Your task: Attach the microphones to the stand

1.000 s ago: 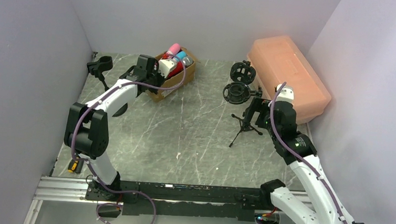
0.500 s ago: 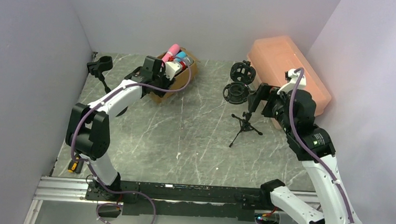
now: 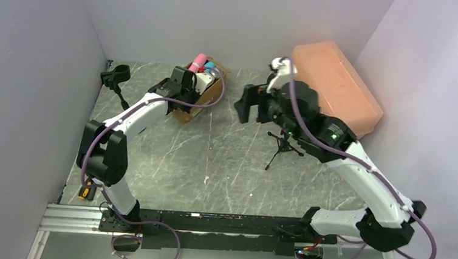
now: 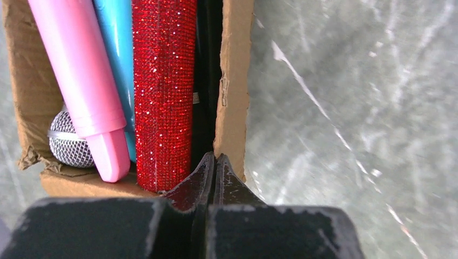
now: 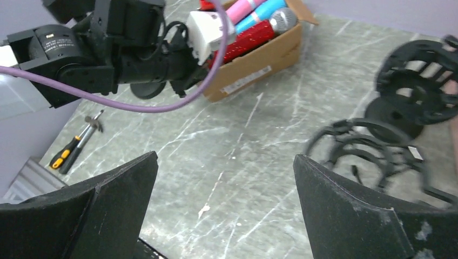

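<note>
Toward the far edge of the desk, left of centre, a cardboard box held the microphones. All microphones observed lay inside this box.

The left wrist view showed the pink microphone along the box's left wall. The blue microphone lay just beside it, and the red glitter microphone touched the blue one. A silver mesh head sat beneath the pink microphone's end. A dark item between the red glitter microphone and the right wall could not be identified.

The left end effector was clenched, fingertips pressed together and gripping the box's cardboard wall. Its tips sat at the box's near left corner, just beside the red glitter microphone. Contact with the microphone could not be confirmed.

The right end effector was released, jaws spread wide with nothing between them. It hovered above the desk between the box and the black shock mounts.

The tripod stand stood upright right of centre, partly under the right arm. A peach case occupied the far right corner. A screwdriver lay at the near left edge.
</note>
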`<action>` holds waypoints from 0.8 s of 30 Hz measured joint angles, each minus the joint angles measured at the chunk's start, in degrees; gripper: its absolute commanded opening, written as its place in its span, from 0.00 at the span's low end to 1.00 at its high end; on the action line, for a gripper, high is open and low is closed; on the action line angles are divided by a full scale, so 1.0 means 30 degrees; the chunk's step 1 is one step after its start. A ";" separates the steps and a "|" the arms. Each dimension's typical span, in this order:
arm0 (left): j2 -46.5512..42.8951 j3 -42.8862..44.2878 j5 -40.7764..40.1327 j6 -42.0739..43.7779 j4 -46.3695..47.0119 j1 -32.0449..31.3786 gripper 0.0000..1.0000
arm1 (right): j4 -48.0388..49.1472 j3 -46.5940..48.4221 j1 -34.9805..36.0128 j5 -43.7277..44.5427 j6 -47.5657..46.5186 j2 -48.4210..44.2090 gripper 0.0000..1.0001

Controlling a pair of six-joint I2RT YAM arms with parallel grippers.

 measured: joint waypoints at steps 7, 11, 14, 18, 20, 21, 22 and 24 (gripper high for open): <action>-0.3927 -0.2419 0.2084 -0.2936 -0.2965 -0.0313 0.08 | 0.0080 0.1239 0.4816 0.2382 0.0750 0.3789 1.00; -0.6025 -0.3672 0.3461 -0.4204 -0.3759 -0.0539 0.55 | 0.0379 0.0525 0.5836 0.2732 0.1479 0.5428 1.00; -0.7635 -0.4386 0.4568 -0.5282 -0.3869 -0.0707 0.67 | 0.0561 -0.0678 0.5865 0.2987 0.2266 0.5872 1.00; -0.8859 -0.4371 0.4670 -0.5348 -0.4240 -0.0656 0.76 | 0.0641 -0.1056 0.5894 0.3322 0.3126 0.6382 1.00; -0.9289 -0.4371 0.4437 -0.4983 -0.4269 -0.0379 0.77 | 0.0838 -0.1049 0.5916 0.3555 0.3483 0.6666 1.00; -0.9457 -0.4371 0.4204 -0.4685 -0.4226 -0.0175 0.76 | 0.0903 -0.1049 0.5931 0.3738 0.3650 0.6819 1.00; -0.9581 -0.4350 0.4029 -0.4408 -0.4153 0.0146 0.76 | 0.0954 -0.1049 0.5931 0.3869 0.3825 0.6965 1.00; -0.9595 -0.4124 0.3687 -0.3687 -0.4080 0.0903 0.73 | 0.1035 -0.1035 0.5923 0.4262 0.4269 0.7431 1.00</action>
